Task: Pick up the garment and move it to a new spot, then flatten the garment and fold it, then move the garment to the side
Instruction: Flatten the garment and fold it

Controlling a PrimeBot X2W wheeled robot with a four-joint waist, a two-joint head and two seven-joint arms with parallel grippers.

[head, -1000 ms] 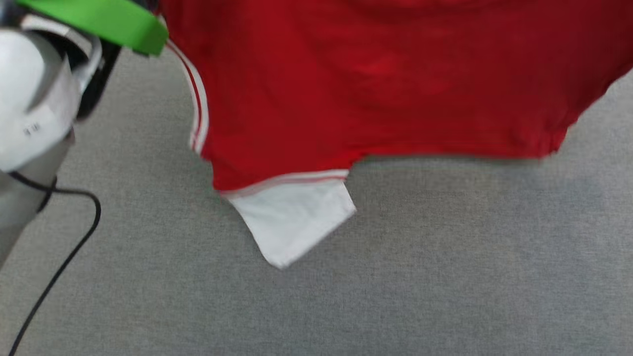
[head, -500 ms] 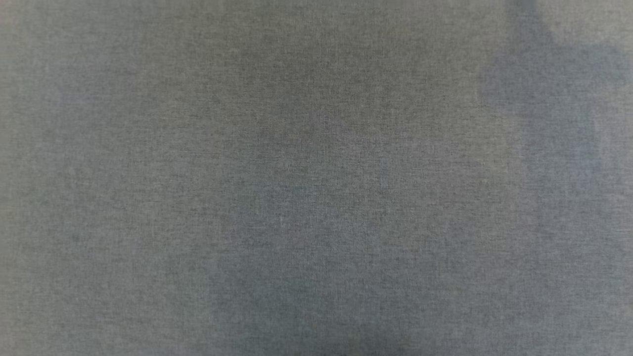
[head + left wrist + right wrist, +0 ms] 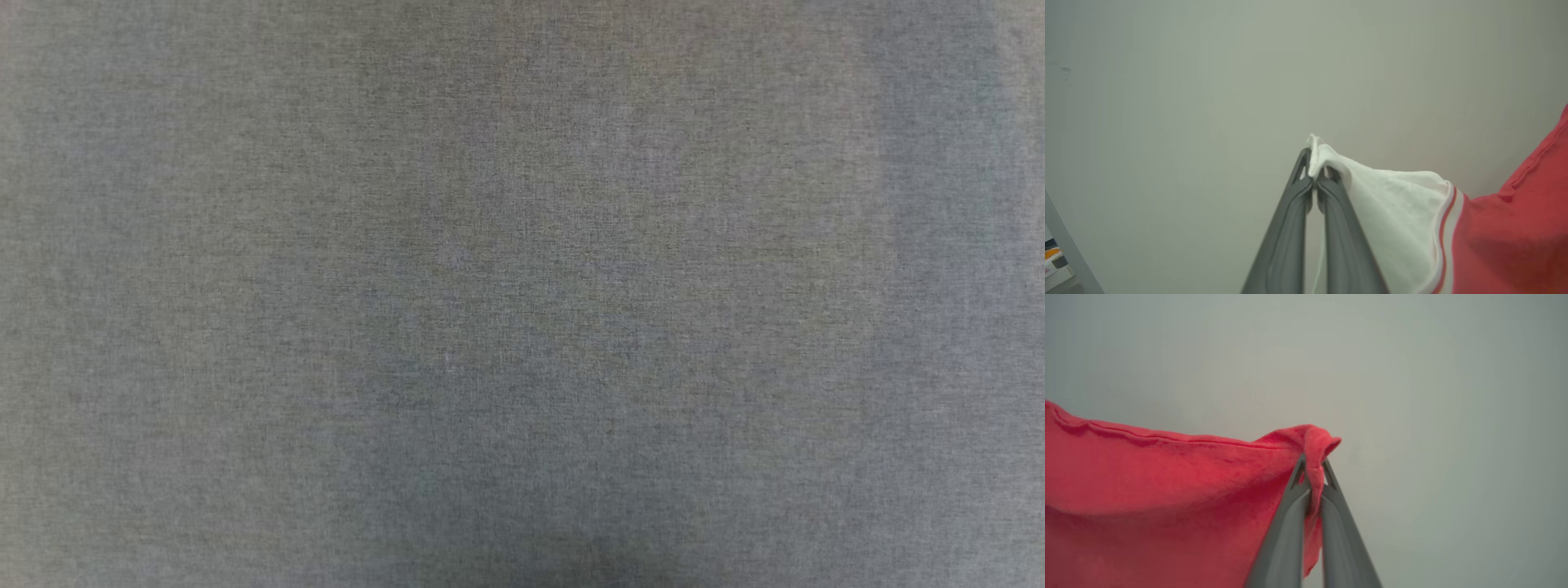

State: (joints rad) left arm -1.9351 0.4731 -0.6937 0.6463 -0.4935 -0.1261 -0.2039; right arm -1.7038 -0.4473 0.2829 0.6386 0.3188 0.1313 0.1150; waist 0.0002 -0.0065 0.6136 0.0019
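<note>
Pinching the garment (image 3: 1147, 477), left gripper (image 3: 1314, 173) holds its white sleeve (image 3: 1396, 212), right gripper (image 3: 1313, 469) its red edge (image 3: 1316, 443).

Left tool (image 3: 1315, 173) and right tool (image 3: 1313, 467) each clamp the garment (image 3: 1167, 477), fingers pressed together.

An indoor room, its kind uncertain: a plain pale wall (image 3: 1208, 81) across the left wrist view, a grey woven cloth surface (image 3: 522, 294) in the head view, and blurred stacked items (image 3: 1055, 265) at the wrist view's lower left.
</note>
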